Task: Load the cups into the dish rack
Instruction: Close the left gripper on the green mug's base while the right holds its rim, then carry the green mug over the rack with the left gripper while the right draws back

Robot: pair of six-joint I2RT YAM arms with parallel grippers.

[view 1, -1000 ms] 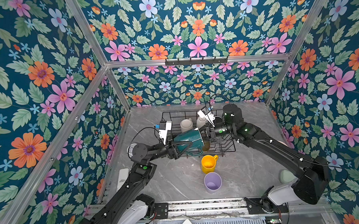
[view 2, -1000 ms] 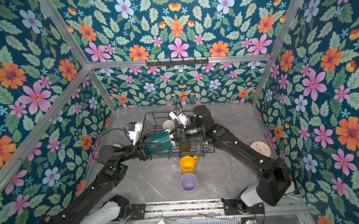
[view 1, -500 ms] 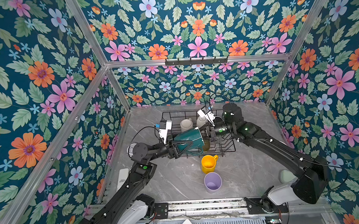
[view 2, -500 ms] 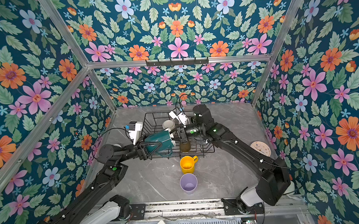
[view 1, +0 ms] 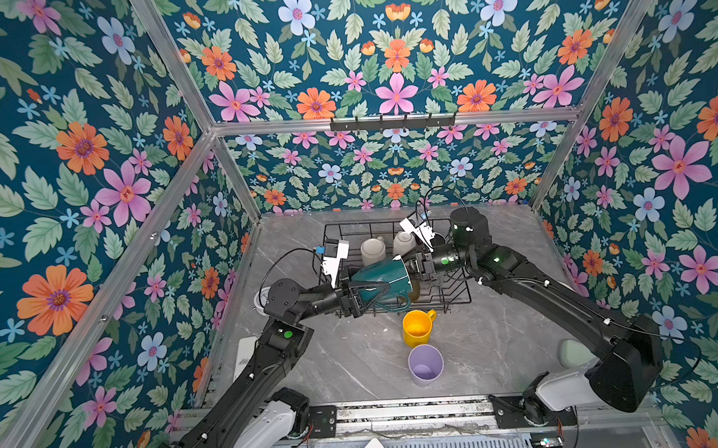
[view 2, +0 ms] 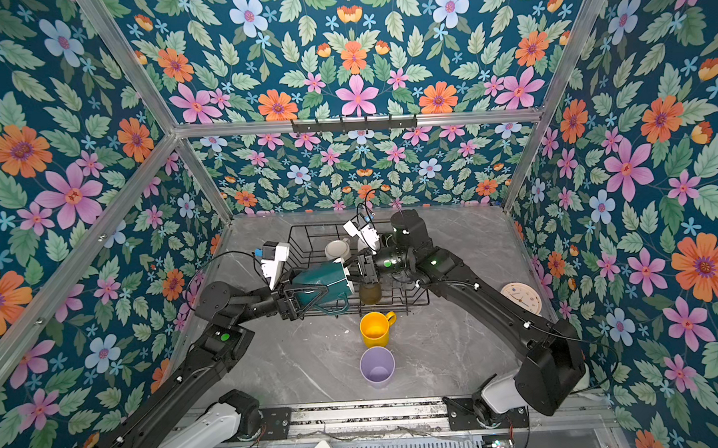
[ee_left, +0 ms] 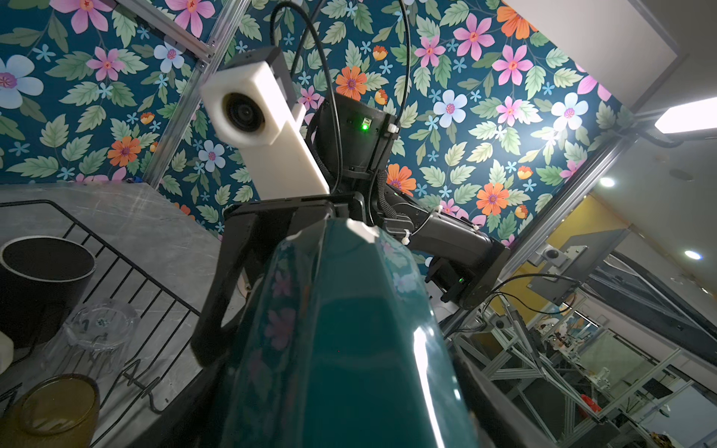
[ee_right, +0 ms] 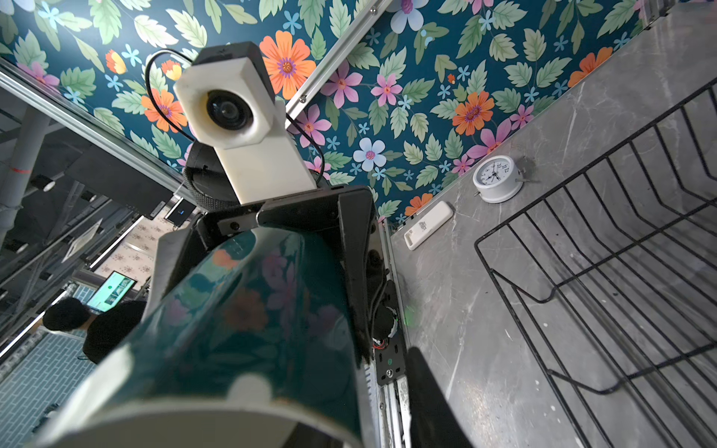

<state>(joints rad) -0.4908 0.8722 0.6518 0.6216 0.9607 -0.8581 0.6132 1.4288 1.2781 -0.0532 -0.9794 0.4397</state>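
A teal mug (view 1: 378, 276) (view 2: 322, 280) lies on its side in the air over the front left of the black wire dish rack (view 1: 451, 287). My left gripper (view 1: 366, 287) is shut on its body (ee_left: 341, 329). My right gripper (view 1: 413, 268) is at the cream rim (ee_right: 240, 329), open, with one finger (ee_right: 426, 407) standing apart from the wall. Two pale mugs (view 1: 373, 249), a black cup (ee_left: 42, 271), a clear glass (ee_left: 97, 333) and an olive-amber glass (ee_left: 54, 407) sit in the rack. A yellow mug (view 1: 416, 326) and a lilac tumbler (view 1: 425, 363) stand on the table in front.
A white alarm clock (ee_right: 496, 178) and a white remote (ee_right: 428, 225) lie by the left wall. A flat round clock (view 2: 520, 297) lies at the right, beside my right arm. A black hook rail (view 1: 392, 121) hangs on the back wall. The floral walls close in three sides.
My right gripper's jaws have parted at the teal mug's rim. The left gripper still holds the mug, and both arms have barely moved.
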